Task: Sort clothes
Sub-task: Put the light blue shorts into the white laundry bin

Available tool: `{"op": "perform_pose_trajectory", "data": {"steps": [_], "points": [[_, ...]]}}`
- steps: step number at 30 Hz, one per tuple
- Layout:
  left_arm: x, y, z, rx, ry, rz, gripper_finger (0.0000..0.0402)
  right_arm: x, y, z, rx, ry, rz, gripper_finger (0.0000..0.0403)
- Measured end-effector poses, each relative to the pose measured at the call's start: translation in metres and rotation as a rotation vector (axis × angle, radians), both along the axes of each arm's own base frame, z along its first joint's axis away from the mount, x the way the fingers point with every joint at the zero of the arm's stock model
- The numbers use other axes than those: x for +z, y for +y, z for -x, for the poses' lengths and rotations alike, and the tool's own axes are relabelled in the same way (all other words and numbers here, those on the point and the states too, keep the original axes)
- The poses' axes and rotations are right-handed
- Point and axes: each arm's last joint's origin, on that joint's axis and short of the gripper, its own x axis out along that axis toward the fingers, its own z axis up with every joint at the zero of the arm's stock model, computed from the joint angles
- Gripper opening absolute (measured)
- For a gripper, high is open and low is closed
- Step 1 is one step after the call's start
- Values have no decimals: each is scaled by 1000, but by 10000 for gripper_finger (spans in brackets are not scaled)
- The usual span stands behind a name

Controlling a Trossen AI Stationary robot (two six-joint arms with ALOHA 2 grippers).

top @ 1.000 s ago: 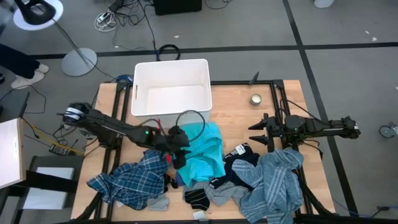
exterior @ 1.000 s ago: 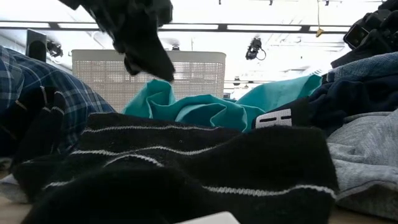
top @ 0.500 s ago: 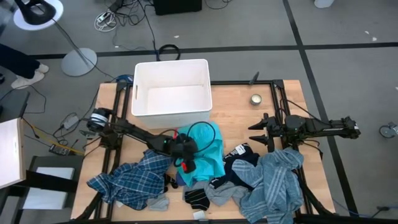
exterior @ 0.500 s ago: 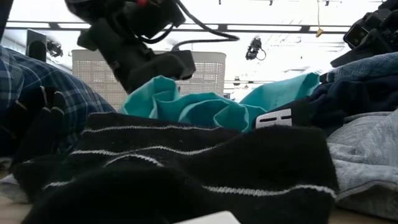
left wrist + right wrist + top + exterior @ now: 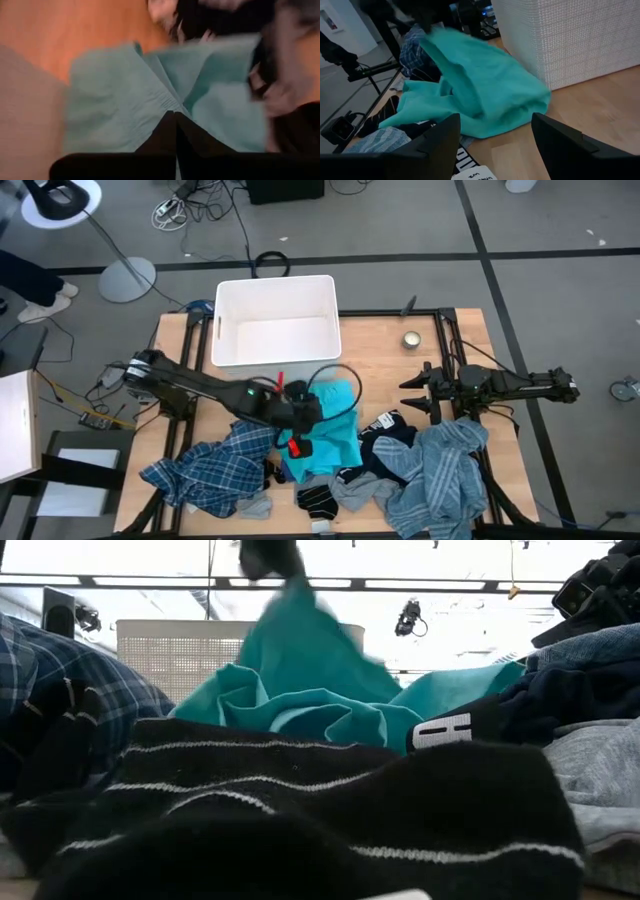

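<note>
The turquoise shirt (image 5: 338,435) lies mid-table among the clothes, and my left gripper (image 5: 305,416) is shut on it from above. In the low view part of the shirt (image 5: 305,640) rises in a peak up to the gripper (image 5: 272,554). A blue plaid shirt (image 5: 210,470) lies at the near left. A light-blue striped shirt (image 5: 445,475) lies at the near right. Navy (image 5: 390,442), grey (image 5: 360,492) and black-striped (image 5: 318,498) pieces lie between them. My right gripper (image 5: 408,395) hangs open right of the pile, holding nothing. My left gripper pinches a raised fold of the turquoise shirt (image 5: 167,102) between its two shut fingers, coming from above and pointing down. The pinched part stands up as a peak (image 5: 295,600). The rest of the shirt (image 5: 330,715) lies on the table and on the other clothes.
A white bin (image 5: 275,330) stands at the table's far edge, just beyond the left gripper. A small round tin (image 5: 411,339) sits at the far right. Bare wood (image 5: 380,370) shows between the bin and the right arm.
My left gripper came down onto the turquoise shirt, shut on it and rose again. A part of the shirt has been drawn up into a peak while the rest stays on the table.
</note>
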Motion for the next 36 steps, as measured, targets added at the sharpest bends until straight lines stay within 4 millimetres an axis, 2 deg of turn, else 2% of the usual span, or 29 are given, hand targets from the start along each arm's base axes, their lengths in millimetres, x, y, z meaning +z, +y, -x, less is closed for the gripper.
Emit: {"op": "perform_pose_trajectory", "data": {"steps": [7, 11, 17, 22, 24, 27, 32, 36], "points": [[121, 7, 19, -51, -251, -82, 1, 0, 0, 0, 0, -4, 0, 247], [188, 23, 39, -26, -463, -216, 0, 0, 0, 0, 0, -4, 0, 247], [260, 63, 71, 218, -694, -528, 0, 1, 0, 0, 0, -7, 0, 247], [306, 88, 95, 444, -933, -769, 0, 2, 0, 0, 1, -15, -1, 247], [315, 93, 104, 472, -1005, -767, 0, 2, 0, 0, 0, -22, -1, 247], [314, 91, 108, 441, -1007, -729, 0, 3, 0, -1, -2, -33, -1, 247], [286, 76, 93, 224, -810, -673, 2, 5, 0, -1, -2, -51, -2, 247], [269, 65, 80, 92, -747, -554, 10, 6, 0, -1, -3, -59, -2, 247]]}}
